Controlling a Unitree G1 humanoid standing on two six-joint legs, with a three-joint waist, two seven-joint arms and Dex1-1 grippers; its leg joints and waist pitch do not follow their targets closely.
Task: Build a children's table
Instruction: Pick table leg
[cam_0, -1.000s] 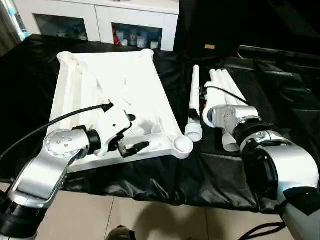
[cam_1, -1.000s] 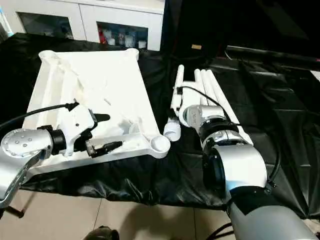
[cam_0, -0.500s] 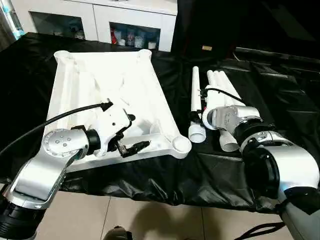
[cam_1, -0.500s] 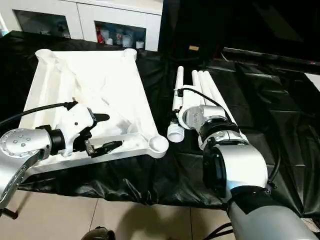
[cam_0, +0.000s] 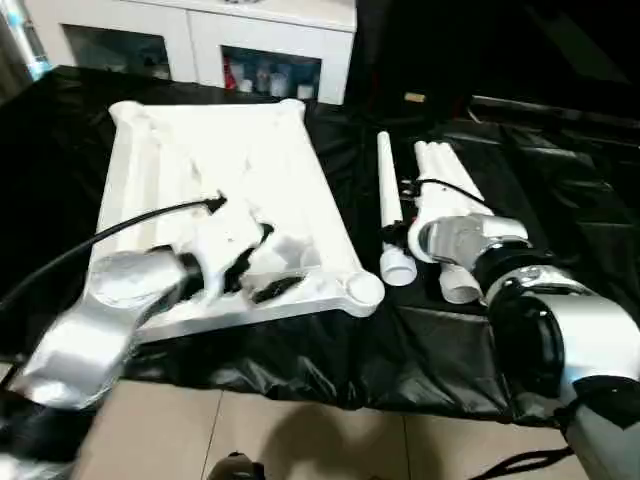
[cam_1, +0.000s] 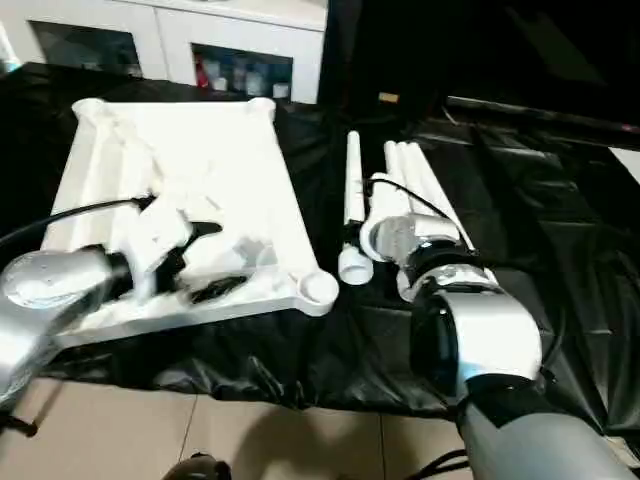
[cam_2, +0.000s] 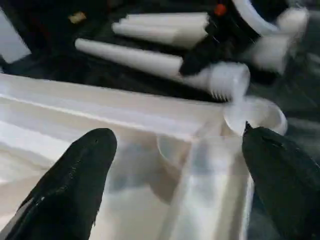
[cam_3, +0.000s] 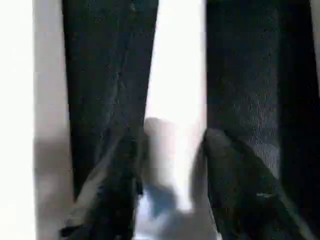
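Left eye view is showing the table top (cam_0: 215, 160) lying upside down on the black cloth (cam_0: 330, 365), rim and corner sockets facing up, probably so that the legs can be pushed in from above. The left gripper (cam_0: 262, 272) is hovering just above the near part of the top, a little inside the near corner socket (cam_0: 364, 290), and its two fingers are standing wide apart and are grasping nothing. To the right of the top, one leg (cam_0: 389, 210) is lying alone, its flared end pointing toward the robot and near that corner socket. The right gripper (cam_3: 167, 165) is sitting around this leg, one finger on each side; the fingers are looking close to the leg, but I cannot tell if they are already clenched on it. Further right, three more legs (cam_0: 445, 180) are lying together in a bundle, waiting their turn.
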